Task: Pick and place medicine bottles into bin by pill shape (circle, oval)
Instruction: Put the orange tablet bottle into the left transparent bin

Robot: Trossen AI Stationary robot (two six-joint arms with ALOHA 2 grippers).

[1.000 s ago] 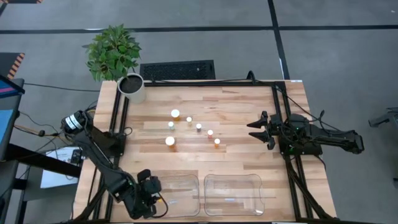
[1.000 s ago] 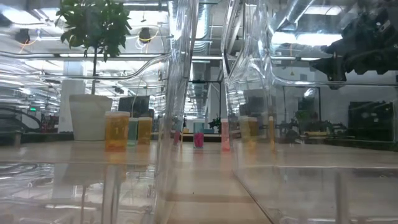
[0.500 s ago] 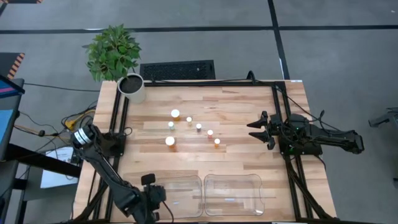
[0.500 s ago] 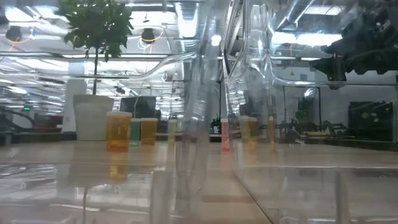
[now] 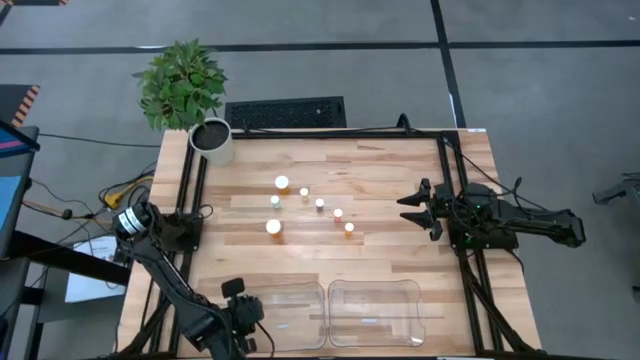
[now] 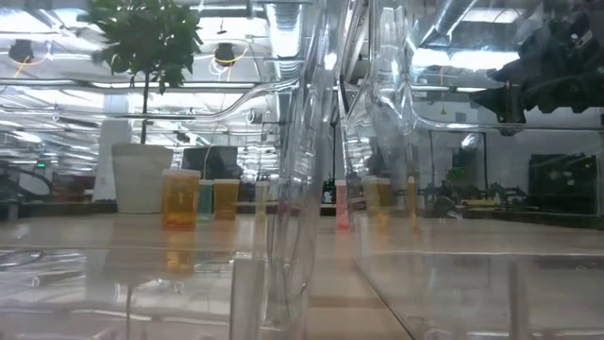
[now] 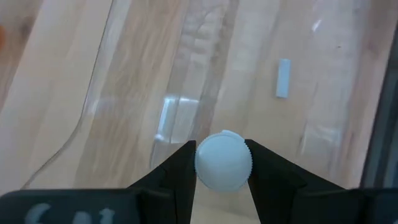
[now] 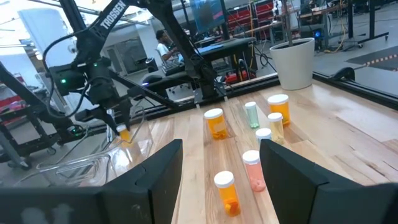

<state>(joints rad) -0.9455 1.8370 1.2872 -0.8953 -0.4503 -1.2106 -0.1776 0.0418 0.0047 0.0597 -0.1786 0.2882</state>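
Note:
Seven white-capped medicine bottles (image 5: 304, 205) stand upright on their bases at the table's middle. They also show in the right wrist view (image 8: 249, 146) and in the low view (image 6: 179, 198). My left gripper (image 5: 243, 318) is at the near left, over the left edge of the left clear bin (image 5: 290, 312). It is shut on an eighth, amber bottle (image 8: 124, 134). My right gripper (image 5: 403, 208) waits open and empty at the table's right side, level with the bottles. My left gripper pinches the bottle's round white cap (image 7: 224, 160) by its sides between the two fingers. The fingers come from above, pointing down. The amber body (image 8: 124, 134) hangs upright below them, lifted clear over the left bin.
A second clear bin (image 5: 373, 312) lies right of the first along the near edge. A white plant pot (image 5: 212, 140) with a green plant stands at the far left corner. Black frame rails (image 5: 190, 200) run along the table's left and right sides.
My left arm has swung round at the near left corner, its gripper staying shut on the bottle and sinking a little. The left bin has slid slightly toward the right bin.

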